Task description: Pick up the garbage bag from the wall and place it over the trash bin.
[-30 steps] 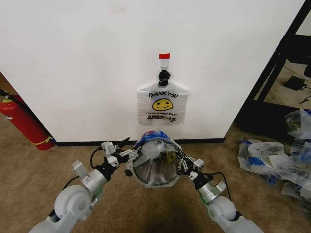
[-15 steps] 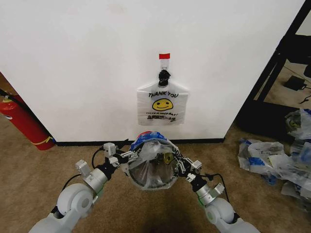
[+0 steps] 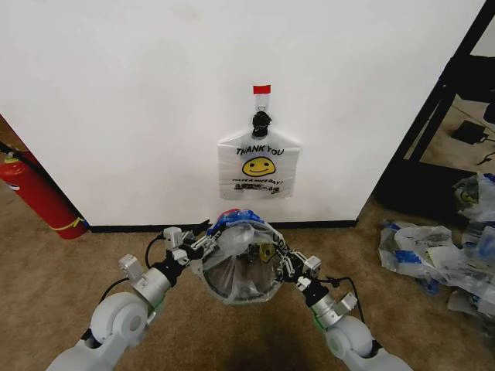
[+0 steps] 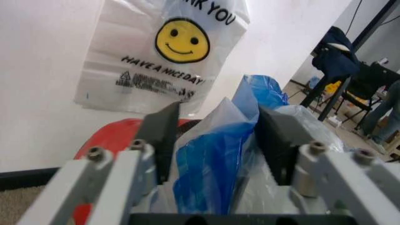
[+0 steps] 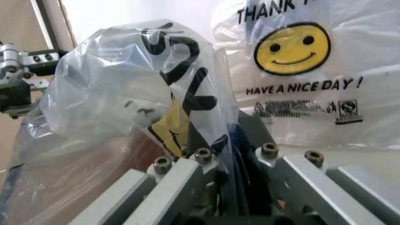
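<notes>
- Only the right gripper holds the garbage bag (image 3: 241, 259): the left gripper (image 4: 216, 136) has its jaws set on either side of a blue-taped handle, still closing with a clear gap between them, so not yet clamped on it; the right gripper (image 5: 222, 161) is pinched tight on the printed plastic.
- That bag is spread wide over the mouth of the trash bin (image 3: 236, 282), its film already draped round the rim, with the bin's red base (image 4: 109, 140) visible beneath in the left wrist view.
- Placing looks nearly done; what seems left is to seat the edge all round and let go.
- Behind, a second bag (image 3: 259, 165) with the smiley print hangs from the black hook (image 3: 261, 120) on the wall (image 3: 116, 100), under a red tape strip (image 3: 262, 90).
- Off to the robot's left stands a fire extinguisher (image 3: 35, 193); a heap of similar bags (image 3: 445, 255) lies to its right.
</notes>
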